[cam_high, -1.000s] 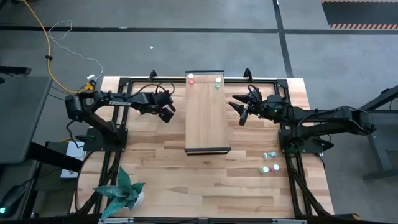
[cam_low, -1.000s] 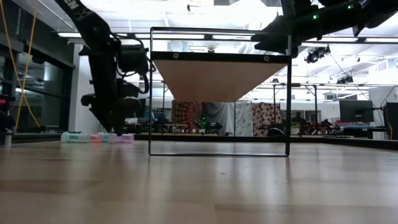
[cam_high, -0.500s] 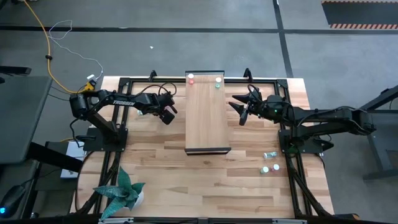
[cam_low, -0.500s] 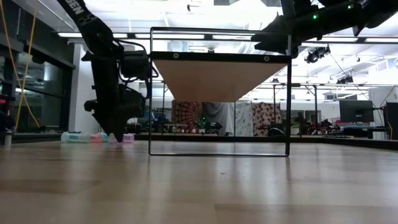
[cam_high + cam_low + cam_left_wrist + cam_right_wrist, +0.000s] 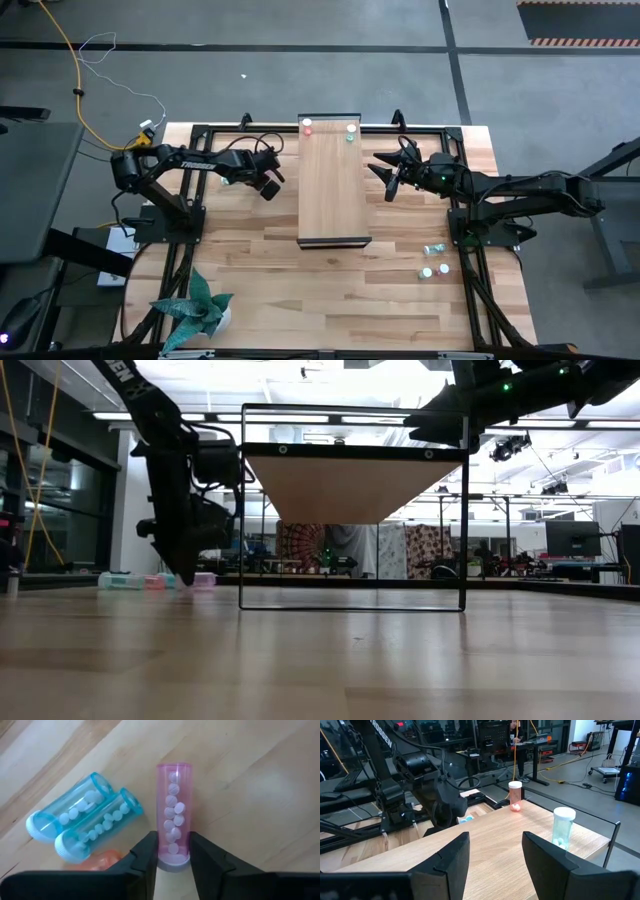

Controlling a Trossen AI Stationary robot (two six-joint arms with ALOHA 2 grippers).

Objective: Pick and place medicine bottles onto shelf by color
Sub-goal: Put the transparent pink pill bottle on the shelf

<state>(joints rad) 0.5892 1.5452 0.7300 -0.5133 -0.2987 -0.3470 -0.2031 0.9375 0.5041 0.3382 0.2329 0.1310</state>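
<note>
Left end effector [image 5: 172, 857] sits low over the desk [image 5: 300, 290] left of the shelf [image 5: 334, 185], fingers narrowed around the cap end of a pink vial [image 5: 174, 815] lying flat on the wood. Pads look touching or just off the vial's sides; a grip seems to be forming, and I can't tell if it is firm yet. The vial's long axis runs straight out from the end effector, between the fingers, so the fingers straddle it across its width. That is the right alignment for a pinch. Next move, by my read: finish the squeeze, lift, carry right to the shelf.

Two blue vials [image 5: 82, 822] lie side by side just beside the pink one, angled, apart from it. An orange vial [image 5: 102, 860] peeks out near one finger, partly hidden; it could get nudged.

Right end effector [image 5: 387, 180] hovers at the shelf's right edge, fingers wide, holding nothing. The left arm is clearly nearer this cluster.

Already on the shelf's far end: a pink vial upright [image 5: 307, 126] and a teal vial upright [image 5: 350, 129], apart. A few more vials [image 5: 434, 262] sit on the desk near-right.
</note>
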